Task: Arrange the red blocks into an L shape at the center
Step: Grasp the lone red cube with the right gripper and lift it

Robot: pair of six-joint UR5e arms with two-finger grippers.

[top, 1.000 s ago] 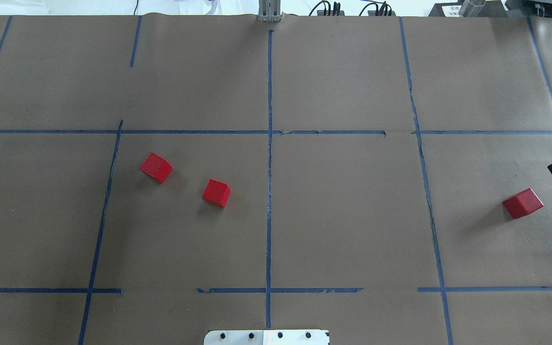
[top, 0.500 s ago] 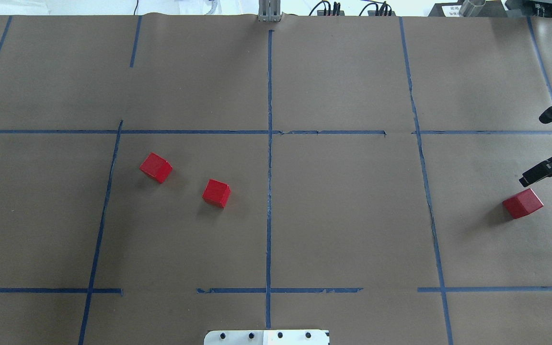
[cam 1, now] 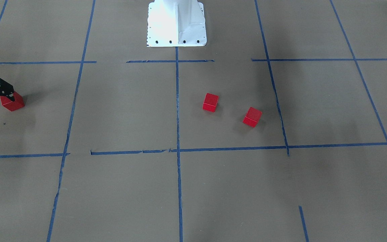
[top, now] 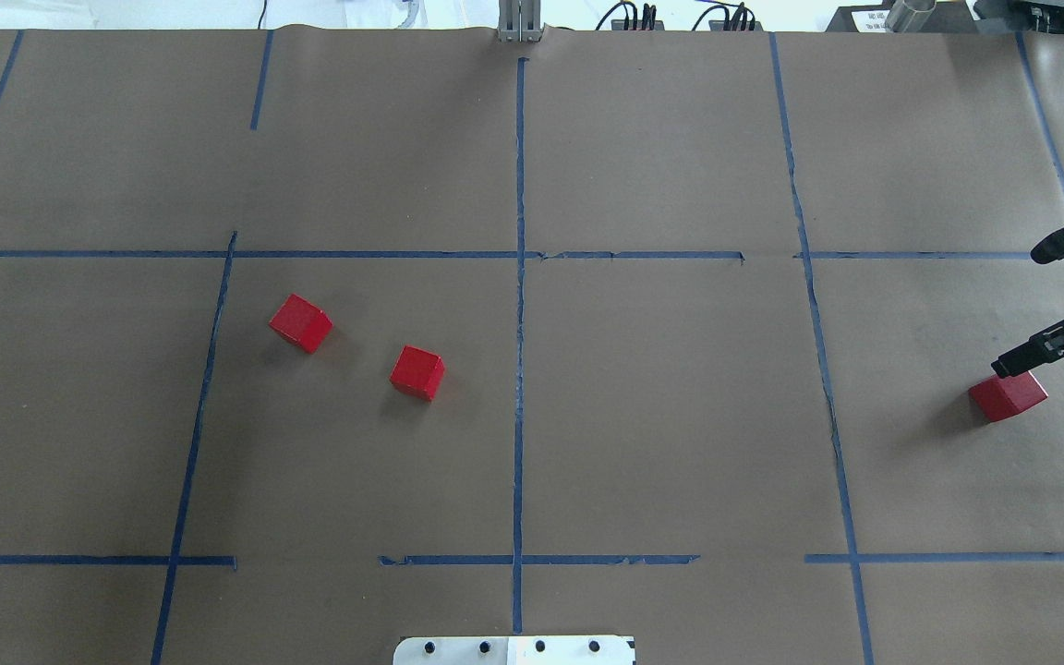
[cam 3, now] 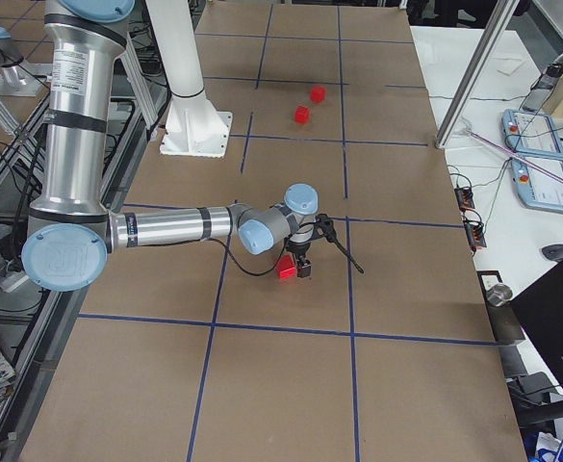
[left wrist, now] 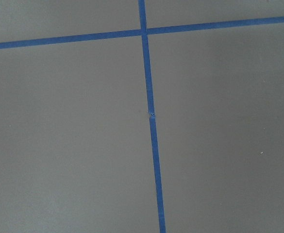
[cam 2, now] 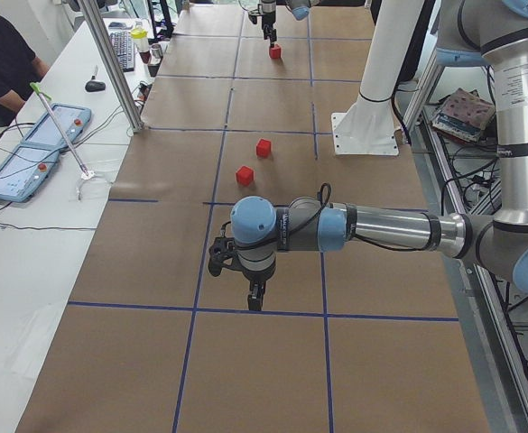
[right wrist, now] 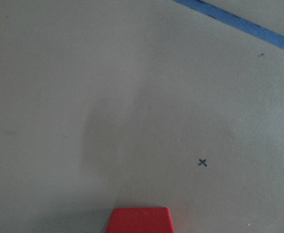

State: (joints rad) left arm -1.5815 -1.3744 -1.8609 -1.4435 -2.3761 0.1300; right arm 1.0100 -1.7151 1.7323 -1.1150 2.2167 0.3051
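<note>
Two red blocks [top: 301, 322] [top: 417, 372] lie left of the vertical blue tape line [top: 519, 369] that crosses the center. A third red block [top: 1009, 397] [cam 1: 12, 102] sits far right. My right gripper [top: 1021, 309] [cam 3: 331, 269] is open and low, one fingertip [top: 1005, 369] at that block's far edge; whether they touch is unclear. The right wrist view shows this block [right wrist: 140, 221] at its bottom edge. My left gripper [cam 2: 254, 293] hangs over bare paper and appears only in the exterior left view, so I cannot tell its state.
The white base plate [top: 513, 649] [cam 1: 176, 23] stands at the near middle edge. Blue tape divides the brown paper into a grid. A side bench with tablets [cam 2: 29, 153], a metal post [cam 2: 110, 63] and a seated person [cam 2: 2, 54] lies beyond the table.
My right gripper has come in from the right edge and dropped toward the far-right red block. None of the three blocks has moved.
</note>
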